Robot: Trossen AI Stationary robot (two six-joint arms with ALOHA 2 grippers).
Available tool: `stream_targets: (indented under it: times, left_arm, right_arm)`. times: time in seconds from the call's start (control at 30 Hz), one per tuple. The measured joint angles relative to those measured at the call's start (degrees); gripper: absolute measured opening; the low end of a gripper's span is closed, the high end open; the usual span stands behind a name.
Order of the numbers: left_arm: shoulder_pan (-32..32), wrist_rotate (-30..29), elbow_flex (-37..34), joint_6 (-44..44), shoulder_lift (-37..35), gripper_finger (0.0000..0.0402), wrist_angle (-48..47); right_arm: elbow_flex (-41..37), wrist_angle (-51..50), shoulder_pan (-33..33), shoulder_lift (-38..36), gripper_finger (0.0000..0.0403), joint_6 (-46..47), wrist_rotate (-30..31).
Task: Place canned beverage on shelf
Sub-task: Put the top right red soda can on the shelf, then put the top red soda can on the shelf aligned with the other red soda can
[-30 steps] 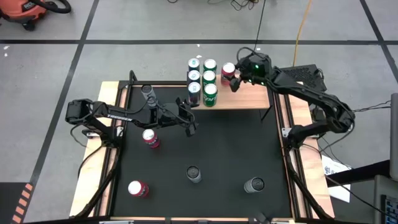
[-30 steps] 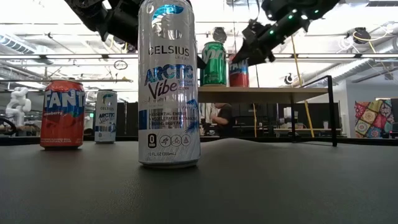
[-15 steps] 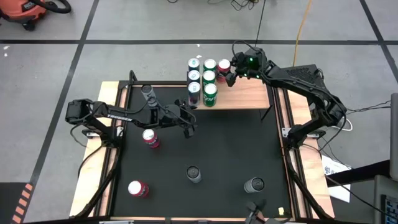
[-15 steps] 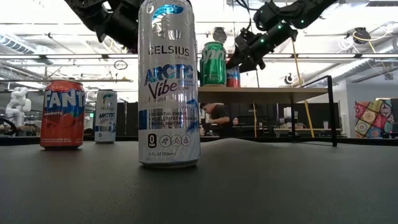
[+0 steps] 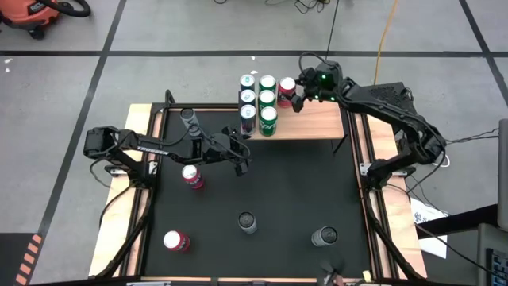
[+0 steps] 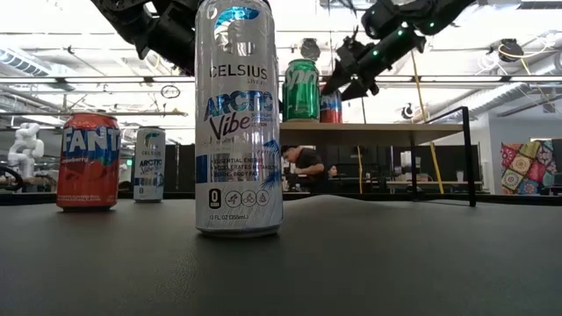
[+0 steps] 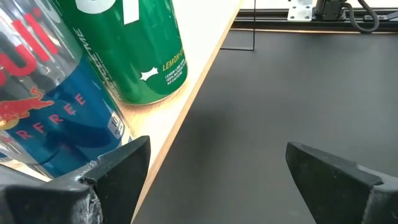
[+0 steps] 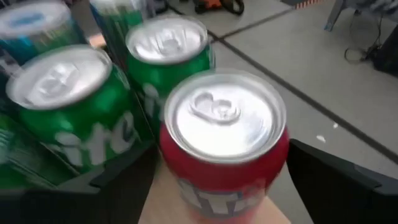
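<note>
Black matting covers the table (image 5: 294,191), and the shelf (image 5: 317,123) is set along its far edge with a cluster of green cans (image 5: 266,99) and slim cans on it. Just beside those, a red can (image 5: 286,90) is seen standing on the shelf board, with the right gripper (image 5: 297,87) positioned right over it, fingers spread wide on either side and nothing actually clamped. The left gripper (image 5: 242,151) is parked near the shelf's front edge, jaws apart and empty too. Loose cans are scattered on the mat, including a Celsius can (image 6: 239,118) and a Fanta can (image 6: 87,161).
</note>
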Motion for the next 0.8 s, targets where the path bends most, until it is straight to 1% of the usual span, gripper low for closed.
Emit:
stream_targets:
  times: [0.2, 0.27, 0.37, 0.5, 0.63, 0.7, 0.8]
  left_arm:
    - [0.0, -0.2, 0.0, -0.4, -0.3, 0.0374, -0.5]
    - [-0.4, -1.1, 0.0, -2.0, -1.6, 0.0374, -3.3]
    - [-2.5, -6.7, 0.0, -6.9, -6.3, 0.0374, -13.3]
    - [-8.6, -16.8, 0.0, -15.3, -13.4, 0.0374, -27.0]
    - [-17.2, -24.9, 0.0, -23.9, -18.2, 0.0374, -36.6]
    - [-21.2, -26.2, 0.0, -27.2, -19.8, 0.0374, -40.3]
    - [-25.6, -26.2, 0.0, -32.8, -21.7, 0.0374, -46.4]
  right_arm:
    - [0.0, -1.2, 0.5, -4.3, 0.0343, 1.2, 0.1]
    - [0.0, -2.2, 1.1, -6.4, 0.0340, 3.0, 0.7]
    - [0.0, -5.7, 3.2, -9.9, 0.0339, 3.5, 3.0]
    - [-2.4, -6.8, 8.8, -14.6, 0.0339, 4.1, 7.2]
    - [-7.2, -4.0, 15.4, -19.0, 0.0339, 6.7, 8.3]
    - [-10.9, -0.7, 19.0, -20.7, 0.0339, 8.3, 8.5]
    - [-17.0, 5.7, 24.0, -22.3, 0.0339, 10.4, 9.0]
